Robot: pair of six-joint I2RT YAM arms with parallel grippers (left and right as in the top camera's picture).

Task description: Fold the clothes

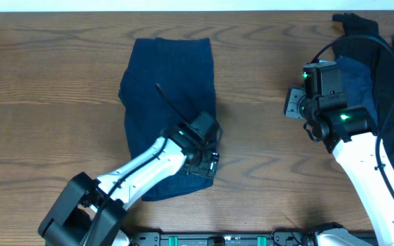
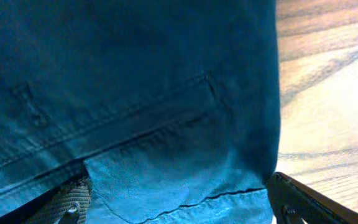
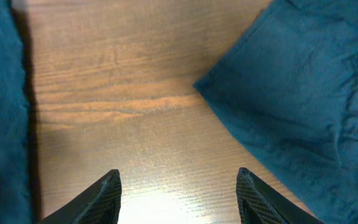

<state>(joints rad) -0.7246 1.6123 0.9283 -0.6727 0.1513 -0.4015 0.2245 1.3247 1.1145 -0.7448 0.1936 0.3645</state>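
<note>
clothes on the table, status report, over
Left gripper open, low over navy garment, near edge. Right gripper open above bare table, empty. Clothes pile at right. Nothing in the way.

A robotics lab: a left arm [image 1: 142, 164] and a right arm [image 1: 371, 164], white and black, mounted on a rail [image 1: 217, 240] at the edge of a wood-grain table [image 1: 46, 82], black cable [image 1: 392, 82] trailing, clothes [image 1: 169, 68] laid out

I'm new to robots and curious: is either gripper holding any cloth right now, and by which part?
Nothing appears held. The left gripper is wide open over the folded navy garment; the right gripper is open above bare table.
</note>
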